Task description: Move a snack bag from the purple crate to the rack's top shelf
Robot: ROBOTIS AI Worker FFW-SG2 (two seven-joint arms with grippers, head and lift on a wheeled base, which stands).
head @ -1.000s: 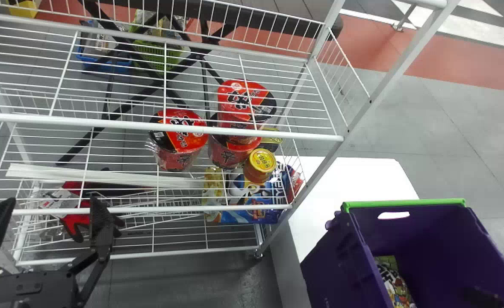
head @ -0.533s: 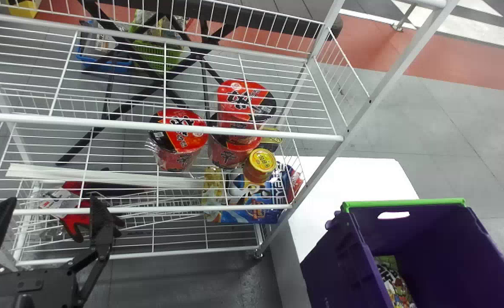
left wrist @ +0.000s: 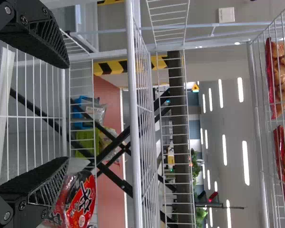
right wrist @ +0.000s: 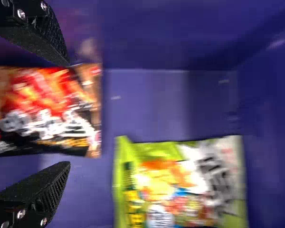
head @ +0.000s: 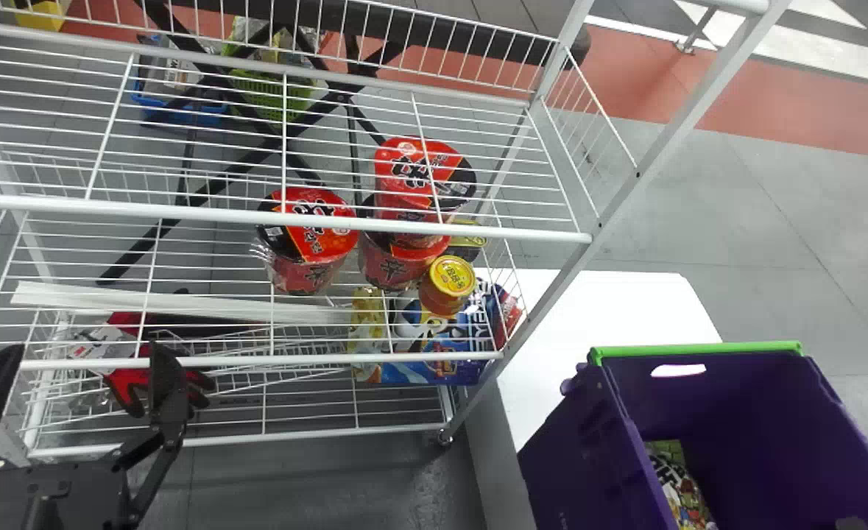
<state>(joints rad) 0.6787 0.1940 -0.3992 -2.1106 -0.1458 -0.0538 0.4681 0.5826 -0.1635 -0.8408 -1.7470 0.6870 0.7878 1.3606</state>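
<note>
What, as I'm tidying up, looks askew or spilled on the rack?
A long white strip lies slightly aslant on the rack, out of line with the front bar nearby, perhaps a stray part. I see nothing spilled.

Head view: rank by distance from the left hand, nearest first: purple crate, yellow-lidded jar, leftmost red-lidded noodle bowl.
From the left hand:
1. Leftmost red-lidded noodle bowl, to its right, on the rack
2. Yellow-lidded jar, farther right
3. Purple crate, far right

The left tool [head: 86,348] is matt black, with ribbed, wedge-shaped fingers [left wrist: 42,42], slim links [head: 158,473] and silvery screws [left wrist: 23,19].
</note>
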